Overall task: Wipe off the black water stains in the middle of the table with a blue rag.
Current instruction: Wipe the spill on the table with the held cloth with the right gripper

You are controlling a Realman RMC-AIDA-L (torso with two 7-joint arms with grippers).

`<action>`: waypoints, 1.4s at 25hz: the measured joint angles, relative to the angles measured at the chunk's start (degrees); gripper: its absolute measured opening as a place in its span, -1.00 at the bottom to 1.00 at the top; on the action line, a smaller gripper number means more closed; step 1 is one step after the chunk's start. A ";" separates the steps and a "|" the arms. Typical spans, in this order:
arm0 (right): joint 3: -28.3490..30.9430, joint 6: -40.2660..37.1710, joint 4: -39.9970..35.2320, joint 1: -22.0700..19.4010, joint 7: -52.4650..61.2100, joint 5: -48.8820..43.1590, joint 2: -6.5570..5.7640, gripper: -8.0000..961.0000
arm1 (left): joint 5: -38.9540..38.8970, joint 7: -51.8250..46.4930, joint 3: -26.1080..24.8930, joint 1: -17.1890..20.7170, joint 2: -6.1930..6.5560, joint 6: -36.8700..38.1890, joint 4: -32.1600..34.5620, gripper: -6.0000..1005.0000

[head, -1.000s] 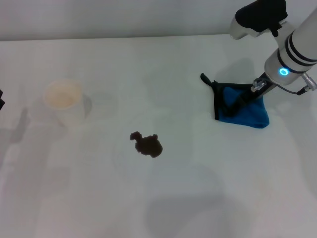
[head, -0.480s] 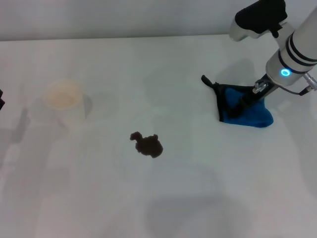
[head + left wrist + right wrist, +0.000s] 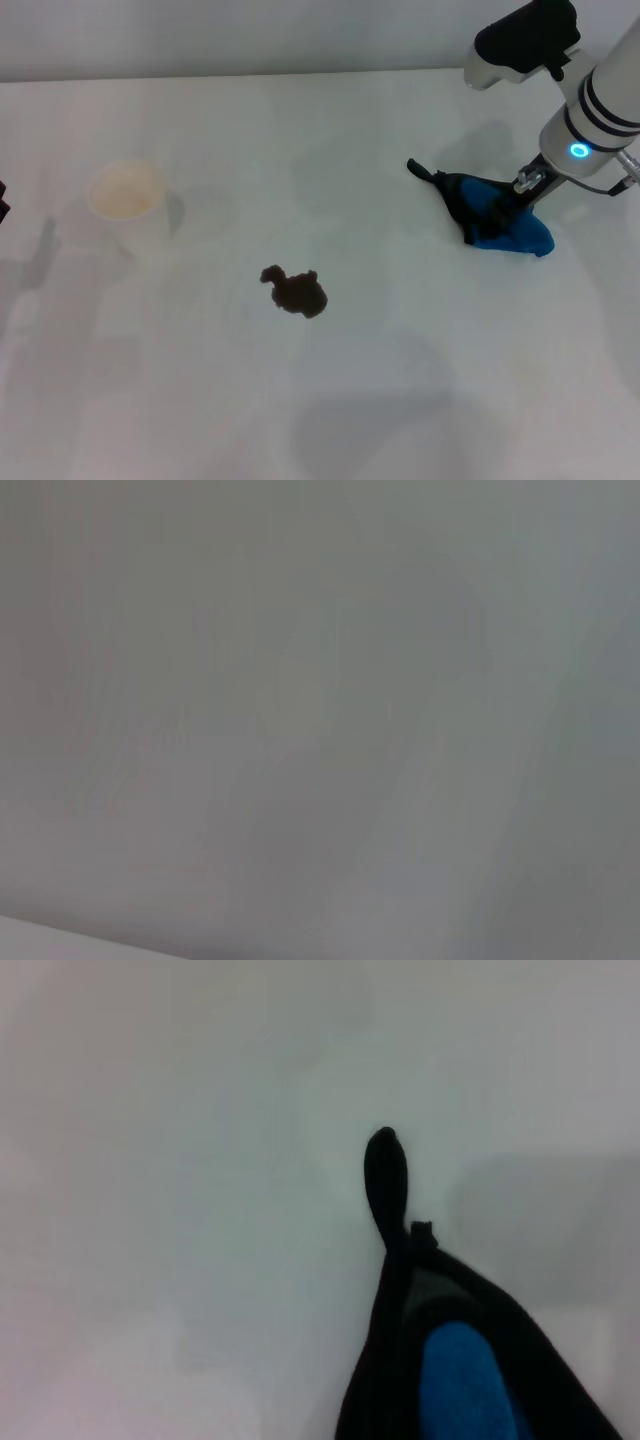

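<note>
The black water stains [image 3: 296, 290] form a small dark blotch in the middle of the white table [image 3: 400, 400]. The blue rag [image 3: 512, 234] lies bunched at the right, its black loop [image 3: 420, 168] trailing towards the left. My right gripper [image 3: 514, 198] reaches down onto the rag's top and is closing on it, well to the right of the stains. The right wrist view shows the rag [image 3: 462, 1385] and its loop [image 3: 387, 1175] close up. Only a dark sliver of my left gripper [image 3: 2, 200] shows at the left edge, parked.
A white paper cup [image 3: 127, 200] stands at the left, apart from the stains. The table's far edge [image 3: 250, 76] runs along the back. The left wrist view shows only a plain grey surface.
The rag has been pulled together into a tighter bunch and has shifted a little to the right with my right gripper. The stains and the cup have not moved.
</note>
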 joint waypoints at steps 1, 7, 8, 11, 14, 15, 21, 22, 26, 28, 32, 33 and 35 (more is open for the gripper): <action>0.01 -0.02 -0.06 -0.01 -0.06 0.07 0.05 -0.36 | 0.00 0.00 0.00 0.01 0.00 0.00 0.00 0.75; -0.02 0.28 -0.69 -0.23 -3.13 5.31 0.37 -0.70 | 0.00 0.00 0.00 0.01 0.05 0.49 0.00 0.75; -0.02 0.29 -0.69 -0.35 -4.05 7.07 0.39 -0.75 | 0.00 0.00 0.00 -0.01 0.06 0.61 0.00 0.75; -0.02 0.29 -0.47 -0.65 -6.90 11.83 0.48 -0.75 | 0.00 0.00 0.00 -0.03 0.07 0.81 0.00 0.75; -1.05 0.20 0.31 -1.15 -9.67 16.55 0.65 -0.76 | 0.00 0.00 0.00 -0.07 0.09 0.85 0.00 0.75; -1.89 0.08 0.48 -1.42 -10.53 18.25 0.69 -0.76 | 0.00 0.00 0.00 -0.10 0.09 0.86 0.01 0.75; -8.12 -1.13 0.69 -4.26 -17.36 31.89 0.73 -0.76 | 0.00 0.00 0.00 -0.19 0.09 1.23 0.49 0.75; -9.47 -2.01 0.69 -5.02 -18.75 34.80 0.75 -0.76 | 0.00 0.00 0.00 -0.27 0.09 1.37 0.61 0.75; -13.77 -4.81 0.74 -7.88 -23.45 43.93 0.81 -0.76 | 0.00 0.01 0.00 -0.63 0.09 1.54 0.68 0.75; -14.98 -5.95 0.97 -9.12 -25.52 47.02 0.84 -0.77 | 0.03 0.00 0.01 -0.85 0.09 1.91 0.70 0.75; -19.47 -9.62 3.12 -10.90 -30.49 55.94 0.89 -0.77 | 0.33 0.00 0.22 -1.23 0.09 2.28 0.71 0.75; -20.53 -10.31 3.70 -11.14 -31.73 58.01 0.89 -0.77 | 0.35 0.00 0.22 -1.33 0.09 2.29 0.71 0.75; -22.21 -11.27 4.59 -11.59 -34.01 61.70 0.89 -0.77 | 0.35 0.00 0.25 -1.51 0.09 2.29 0.71 0.75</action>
